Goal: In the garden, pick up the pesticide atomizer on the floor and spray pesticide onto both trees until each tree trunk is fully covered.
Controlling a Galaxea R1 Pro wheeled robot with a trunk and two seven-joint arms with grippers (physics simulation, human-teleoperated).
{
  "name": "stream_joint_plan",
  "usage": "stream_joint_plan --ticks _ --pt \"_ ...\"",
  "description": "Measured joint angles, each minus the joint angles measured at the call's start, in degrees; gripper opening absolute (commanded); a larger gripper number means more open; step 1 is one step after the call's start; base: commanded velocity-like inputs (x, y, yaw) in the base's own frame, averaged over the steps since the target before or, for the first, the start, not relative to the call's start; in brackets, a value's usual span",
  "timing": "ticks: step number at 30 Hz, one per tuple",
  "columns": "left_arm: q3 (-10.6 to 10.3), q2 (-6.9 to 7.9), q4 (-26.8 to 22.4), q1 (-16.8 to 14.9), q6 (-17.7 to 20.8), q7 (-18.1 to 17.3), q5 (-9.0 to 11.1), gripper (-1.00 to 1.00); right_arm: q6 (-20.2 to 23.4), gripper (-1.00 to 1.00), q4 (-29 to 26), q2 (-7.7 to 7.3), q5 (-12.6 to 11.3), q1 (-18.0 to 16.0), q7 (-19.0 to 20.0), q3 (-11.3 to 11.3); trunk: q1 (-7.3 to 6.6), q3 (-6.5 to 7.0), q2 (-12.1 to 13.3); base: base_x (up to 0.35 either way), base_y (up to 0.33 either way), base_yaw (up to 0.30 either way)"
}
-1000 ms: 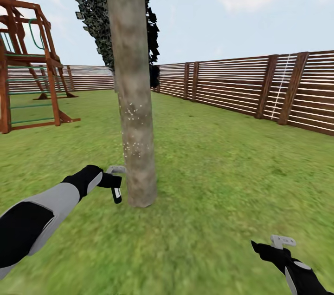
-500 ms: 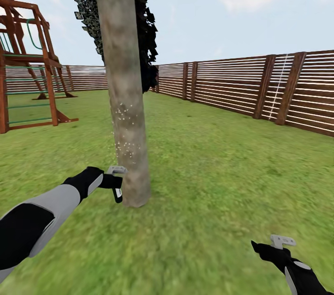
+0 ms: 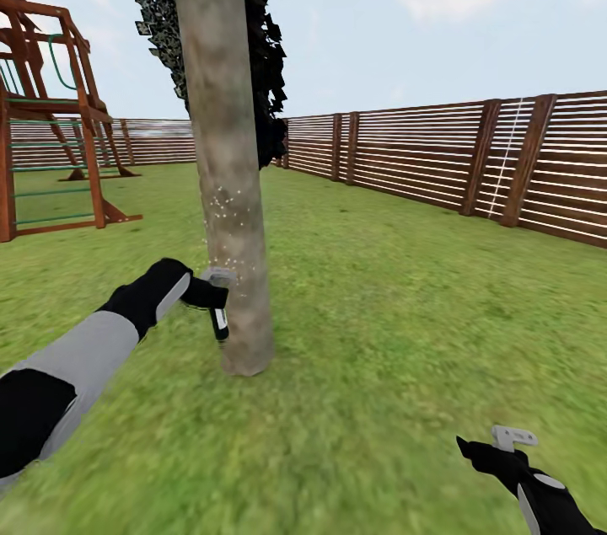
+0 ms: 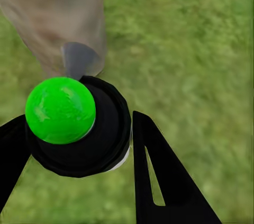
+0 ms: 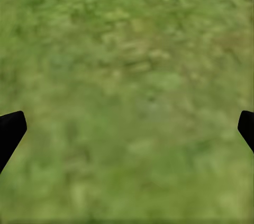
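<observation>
Gripping: we are clamping our left pincer (image 3: 216, 302) on the pesticide atomizer (image 3: 219, 318), beside the tree trunk (image 3: 228, 181).
Nozzle: grey spray head is pointing at the bark.
Bark: white specks are showing above the nozzle.
Right pincer (image 3: 512, 437): hanging released over grass (image 3: 405, 333).

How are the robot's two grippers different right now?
The left gripper is shut on the atomizer, while the right gripper is open and holds nothing. The left gripper is raised right beside the tree trunk; the right gripper hangs low over bare grass, well away from the trunk. Both have black fingers.
</observation>
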Motion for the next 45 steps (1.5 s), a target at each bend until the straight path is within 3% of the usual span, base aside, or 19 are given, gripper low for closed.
stream_joint_plan --ticks 2,11,17,25,39,45 --pt "0.0 0.54 -0.4 -2.3 2.9 0.0 -0.1 -1.00 0.0 1.00 0.0 0.00 0.0 0.0 0.0 0.0 0.00 0.00 0.0 0.000 0.000 0.000" --pt "0.0 1.01 -0.6 -8.8 7.1 0.0 0.0 -1.00 0.0 1.00 0.0 0.00 0.0 0.0 0.0 0.0 0.00 0.00 0.0 0.000 0.000 0.000" --pt "0.0 1.01 -0.6 -11.4 7.4 0.0 0.0 -1.00 0.0 1.00 0.0 0.00 0.0 0.0 0.0 0.0 0.00 0.00 0.0 0.000 0.000 0.000" --pt "0.0 1.01 -0.4 -18.4 7.5 0.1 0.0 -1.00 0.0 1.00 0.0 -0.02 0.0 0.0 0.0 0.0 0.00 0.00 0.0 0.000 0.000 0.000" --pt "0.0 0.93 -0.2 -25.2 8.2 0.1 0.1 -1.00 0.0 1.00 0.0 -0.09 0.0 0.0 0.0 -0.1 0.00 0.00 0.0 0.000 0.000 0.000" --pt "0.0 0.91 -0.2 -26.2 8.3 0.1 0.1 -1.00 0.0 1.00 0.0 -0.09 0.0 0.0 0.0 -0.1 0.00 0.00 0.0 0.000 0.000 0.000"
